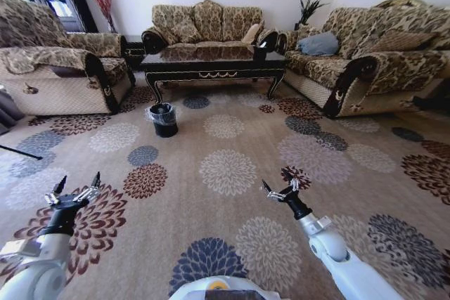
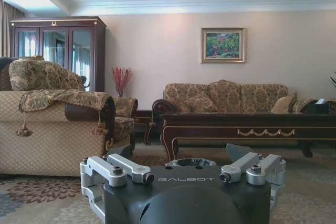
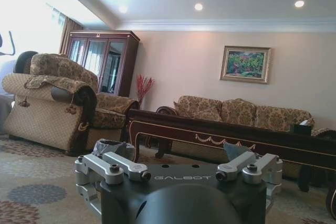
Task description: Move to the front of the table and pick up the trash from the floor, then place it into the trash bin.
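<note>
Hidden or hard to make out: on the flowered beige carpet (image 1: 232,173) no litter can be told from the pattern; in the left wrist view the gripper body covers all but the bagged rim of the small round black trash bin (image 2: 191,162), and in the right wrist view the same bin (image 3: 111,148) is half hidden behind the gripper.
Worktop: the long low glossy dark brown coffee table with gold trim and curved legs (image 1: 211,64) stands at the far side of the carpet, between the patterned sofas; a small dark box (image 1: 260,52) sits near its right end.
Trash bin: the black bin with a clear bag folded over its rim (image 1: 163,119) stands upright on the carpet, just in front of the table's left front leg, well apart from both grippers.
Left arm: low at the lower left of the head view, reaching forward over the carpet.
Left gripper (image 1: 73,189): fingers spread apart, holding nothing, touching nothing.
Right arm: low at the lower right, angled forward and inward.
Right gripper (image 1: 280,189): fingers apart, empty, clear of the carpet.
Sofas: one long patterned sofa (image 1: 204,24) behind the table, another on each side.
</note>
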Motion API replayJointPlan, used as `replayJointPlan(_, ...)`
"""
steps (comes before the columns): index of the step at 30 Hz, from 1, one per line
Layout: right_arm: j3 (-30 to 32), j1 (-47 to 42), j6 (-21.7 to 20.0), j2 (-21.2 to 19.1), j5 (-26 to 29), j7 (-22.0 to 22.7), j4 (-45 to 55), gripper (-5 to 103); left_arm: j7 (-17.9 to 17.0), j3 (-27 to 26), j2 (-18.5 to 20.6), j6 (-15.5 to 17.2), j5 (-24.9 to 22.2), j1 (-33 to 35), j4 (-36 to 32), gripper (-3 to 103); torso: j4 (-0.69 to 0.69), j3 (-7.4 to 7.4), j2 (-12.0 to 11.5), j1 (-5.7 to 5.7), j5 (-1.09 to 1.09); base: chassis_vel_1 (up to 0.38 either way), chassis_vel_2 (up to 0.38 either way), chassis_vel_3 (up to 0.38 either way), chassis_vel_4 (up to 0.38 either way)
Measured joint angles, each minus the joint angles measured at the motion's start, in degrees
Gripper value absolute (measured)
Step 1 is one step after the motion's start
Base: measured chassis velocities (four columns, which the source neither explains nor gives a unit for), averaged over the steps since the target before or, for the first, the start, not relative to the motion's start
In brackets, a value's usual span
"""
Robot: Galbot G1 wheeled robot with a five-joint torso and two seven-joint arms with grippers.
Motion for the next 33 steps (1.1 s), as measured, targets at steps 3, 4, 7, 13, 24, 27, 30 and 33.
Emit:
replayJointPlan(3, 0.2, 0.0, 0.0, 0.1, -0.1, 0.3, -0.1, 100, 1.4, -0.4, 0.1, 0.0, -0.4, 0.2, -0.3, 100, -0.01, 0.04, 0.1, 0.0, 0.0, 0.0, 0.0, 0.0, 0.0)
replayJointPlan(4, 0.3, 0.0, 0.0, 0.1, -0.1, 0.6, -0.1, 100, 2.1, -0.6, 0.2, -0.2, -0.5, 0.3, -0.3, 100, -0.01, 0.14, 0.2, 0.01, 0.0, 0.0, 0.0, 0.0, 0.0)
replayJointPlan(7, 0.7, 0.2, -0.1, 0.1, -0.2, 1.5, -0.1, 100, 3.6, -1.1, 0.3, -0.5, -0.5, 0.2, -0.5, 100, -0.01, 0.35, 0.4, 0.04, 0.01, 0.0, 0.0, 0.0, 0.0)
replayJointPlan(13, 3.0, 0.3, -3.8, -0.7, -0.2, 5.9, 3.0, 100, 4.3, -2.9, 0.9, 0.7, -1.8, -0.1, -1.3, 100, -0.01, 0.8, 0.9, 0.13, 0.01, 0.0, 0.0, 0.0, 0.0)
replayJointPlan(24, 12.2, -3.3, -22.3, -7.7, 6.9, 22.6, 18.5, 100, 3.1, -9.4, 2.2, 10.0, -5.2, -1.9, -5.8, 100, -0.02, 3.04, 3.5, 0.48, -0.01, 0.0, 0.0, 0.0, 0.0)
replayJointPlan(27, 13.8, -4.2, -24.7, -9.1, 9.9, 25.5, 21.4, 100, 2.5, -10.6, 2.9, 12.3, -6.7, -2.4, -6.9, 100, -0.01, 3.59, 4.2, 0.57, 0.0, 0.0, 0.0, 0.0, 0.0)
replayJointPlan(30, 16.5, -5.5, -24.8, -10.2, 10.3, 24.7, 23.8, 100, 2.3, -12.6, 3.9, 14.5, -8.8, -3.2, -7.8, 100, -0.02, 4.4, 5.2, 0.77, 0.01, 0.0, 0.0, 0.0, 0.0)
replayJointPlan(33, 17.6, -5.9, -24.4, -10.3, 9.9, 23.9, 24.6, 100, 2.4, -12.9, 4.3, 14.6, -9.4, -3.3, -7.8, 100, -0.02, 4.88, 5.8, 0.88, 0.0, 0.0, 0.0, 0.0, 0.0)
